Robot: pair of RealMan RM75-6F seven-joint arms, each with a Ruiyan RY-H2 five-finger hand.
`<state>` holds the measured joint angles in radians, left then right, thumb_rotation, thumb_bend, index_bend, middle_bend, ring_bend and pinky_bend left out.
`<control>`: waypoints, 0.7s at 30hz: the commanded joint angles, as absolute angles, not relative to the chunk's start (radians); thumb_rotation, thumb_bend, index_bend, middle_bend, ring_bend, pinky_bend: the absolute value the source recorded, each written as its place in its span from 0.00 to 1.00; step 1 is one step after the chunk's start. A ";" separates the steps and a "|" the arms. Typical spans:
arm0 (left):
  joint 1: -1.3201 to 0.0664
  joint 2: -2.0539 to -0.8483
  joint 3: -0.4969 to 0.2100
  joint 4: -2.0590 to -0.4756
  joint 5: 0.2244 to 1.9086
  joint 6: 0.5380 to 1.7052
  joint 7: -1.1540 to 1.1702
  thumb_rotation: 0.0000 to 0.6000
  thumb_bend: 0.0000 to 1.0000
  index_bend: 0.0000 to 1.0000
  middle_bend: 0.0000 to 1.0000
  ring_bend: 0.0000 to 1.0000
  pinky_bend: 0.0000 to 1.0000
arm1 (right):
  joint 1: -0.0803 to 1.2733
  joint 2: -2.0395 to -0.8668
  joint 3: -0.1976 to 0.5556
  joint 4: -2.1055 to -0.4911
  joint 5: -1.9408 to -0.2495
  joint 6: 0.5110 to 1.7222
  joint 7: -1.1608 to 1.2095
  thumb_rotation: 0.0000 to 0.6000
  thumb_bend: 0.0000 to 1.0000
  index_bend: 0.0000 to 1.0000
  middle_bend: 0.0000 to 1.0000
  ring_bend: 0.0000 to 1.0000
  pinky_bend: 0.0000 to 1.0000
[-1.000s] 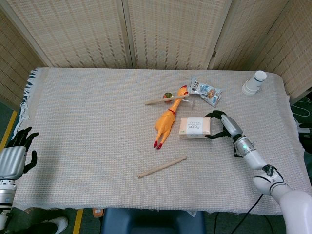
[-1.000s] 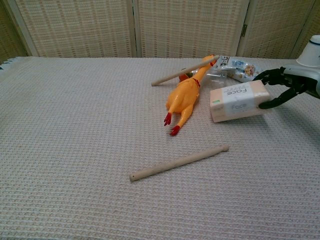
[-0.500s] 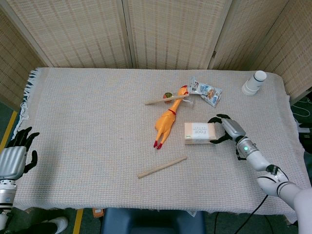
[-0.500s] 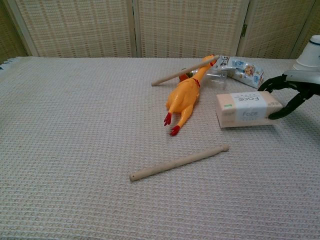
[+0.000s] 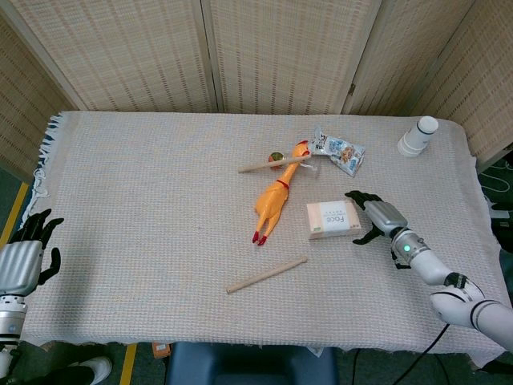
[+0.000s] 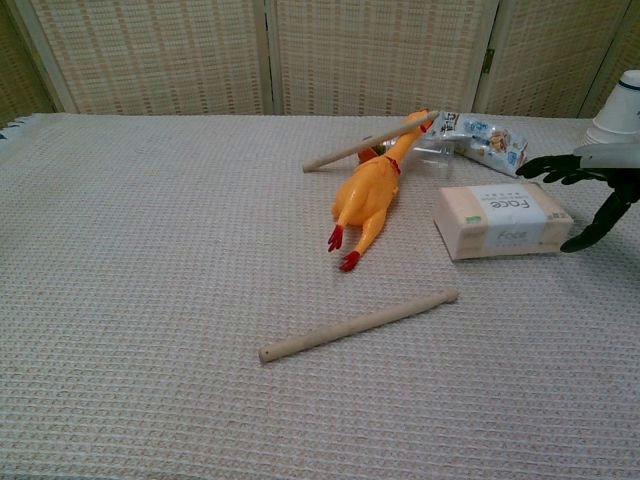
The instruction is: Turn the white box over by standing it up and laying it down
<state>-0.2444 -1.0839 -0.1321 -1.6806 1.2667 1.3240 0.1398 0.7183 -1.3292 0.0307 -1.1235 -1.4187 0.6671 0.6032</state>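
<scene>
The white box lies flat on the woven cloth, its printed face up, right of the rubber chicken. My right hand is just to the box's right, fingers spread apart, holding nothing and clear of the box. My left hand hangs off the table's left edge, fingers apart and empty; the chest view does not show it.
A yellow rubber chicken lies left of the box. One wooden stick lies nearer the front, another by the chicken's head. A snack packet and a white cup sit behind.
The box, tilted up in my right hand a second ago, has been laid flat. The hand has let go and drawn back to the right. The left hand has not moved.
</scene>
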 commanded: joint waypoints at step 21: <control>-0.263 -1.117 -0.131 -1.657 1.244 1.299 0.182 1.00 0.63 0.17 0.00 0.00 0.20 | 0.016 -1.133 -0.049 -1.236 -1.388 1.552 0.309 1.00 0.14 0.13 0.05 0.02 0.00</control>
